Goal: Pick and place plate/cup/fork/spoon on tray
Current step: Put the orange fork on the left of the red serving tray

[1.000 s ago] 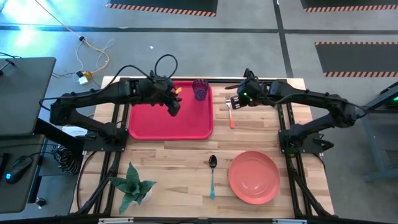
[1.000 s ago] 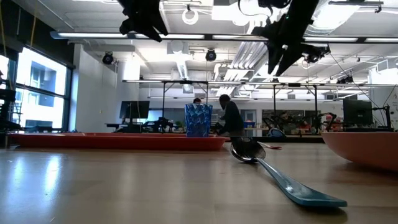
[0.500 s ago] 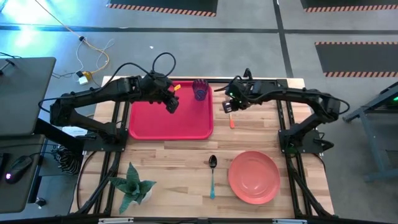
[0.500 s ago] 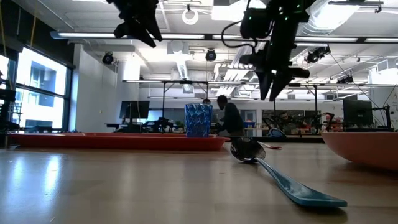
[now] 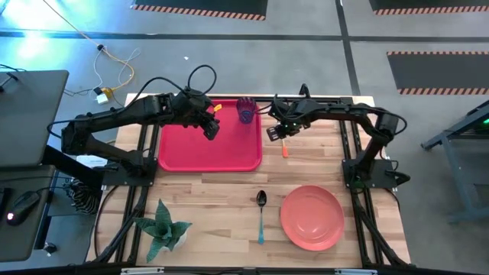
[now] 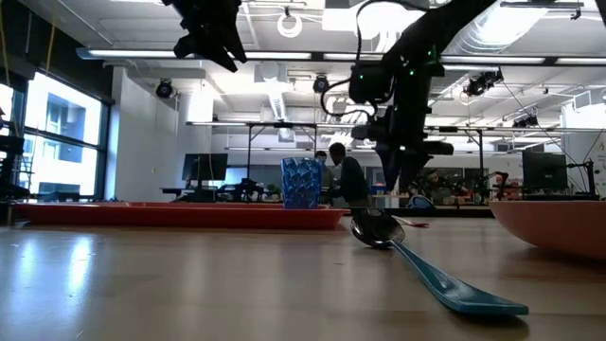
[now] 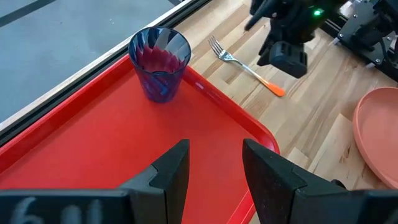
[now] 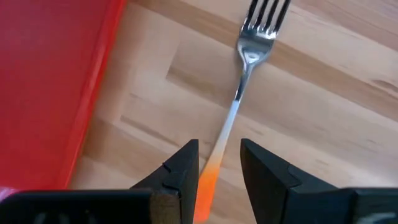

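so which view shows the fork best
The right wrist view: the fork fills it, tines and orange handle clear, lying on the table between the open fingers of the right gripper. The left wrist view shows it whole but farther off; the high view only its orange handle end; the low view does not show it clearly.

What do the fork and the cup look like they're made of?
The fork: shiny silver metal tines and neck, glinting; the handle looks like matte orange plastic. The cup: probably translucent blue plastic, since the red tray shows through its faceted wall.
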Controlling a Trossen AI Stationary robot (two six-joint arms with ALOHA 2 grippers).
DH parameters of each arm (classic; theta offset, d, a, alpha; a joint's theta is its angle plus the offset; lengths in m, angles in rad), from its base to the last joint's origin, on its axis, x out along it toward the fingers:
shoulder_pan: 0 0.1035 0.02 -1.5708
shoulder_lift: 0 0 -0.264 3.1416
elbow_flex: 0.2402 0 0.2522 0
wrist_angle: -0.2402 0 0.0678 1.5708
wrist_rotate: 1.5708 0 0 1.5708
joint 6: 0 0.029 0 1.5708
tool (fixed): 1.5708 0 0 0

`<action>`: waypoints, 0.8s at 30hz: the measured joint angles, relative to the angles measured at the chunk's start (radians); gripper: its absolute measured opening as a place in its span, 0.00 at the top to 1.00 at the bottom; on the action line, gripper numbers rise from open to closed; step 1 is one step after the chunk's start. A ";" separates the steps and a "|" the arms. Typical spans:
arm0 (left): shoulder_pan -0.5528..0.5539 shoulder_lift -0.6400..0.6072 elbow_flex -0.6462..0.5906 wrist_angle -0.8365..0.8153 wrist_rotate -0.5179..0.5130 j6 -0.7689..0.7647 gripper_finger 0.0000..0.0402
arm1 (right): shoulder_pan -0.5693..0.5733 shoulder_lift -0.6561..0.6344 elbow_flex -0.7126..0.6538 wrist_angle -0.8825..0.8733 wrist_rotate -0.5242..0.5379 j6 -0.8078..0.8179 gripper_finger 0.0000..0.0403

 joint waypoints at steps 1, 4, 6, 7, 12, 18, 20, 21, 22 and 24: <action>0.000 0.000 0.000 0.000 0.000 0.000 0.66 | -0.006 0.008 0.000 0.002 0.000 -0.001 0.73; 0.000 0.000 0.000 0.000 -0.002 -0.001 0.66 | -0.016 0.030 0.000 0.001 0.012 -0.022 0.73; 0.000 0.000 0.000 0.000 -0.003 -0.005 0.66 | -0.022 0.043 0.000 0.014 0.011 -0.038 0.73; 0.000 0.000 0.000 0.000 -0.004 -0.005 0.66 | -0.025 0.050 0.000 0.023 0.011 -0.047 0.73; 0.000 0.000 0.000 0.000 -0.007 -0.006 0.66 | -0.034 0.073 0.000 0.069 0.019 -0.052 0.73; 0.000 0.000 0.000 -0.001 -0.007 -0.006 0.66 | -0.051 0.111 0.000 0.075 0.021 -0.063 0.73; 0.000 0.000 0.000 -0.001 -0.007 -0.007 0.66 | -0.054 0.127 0.000 0.074 0.023 -0.070 0.73; 0.000 0.000 0.000 -0.001 -0.007 -0.007 0.66 | -0.054 0.134 0.000 0.076 0.025 -0.071 0.73; 0.000 0.000 0.000 -0.001 -0.007 -0.007 0.66 | -0.054 0.141 0.000 0.076 0.026 -0.071 0.73; 0.000 0.000 -0.001 -0.001 -0.007 -0.007 0.66 | -0.054 0.154 0.000 0.077 0.026 -0.075 0.73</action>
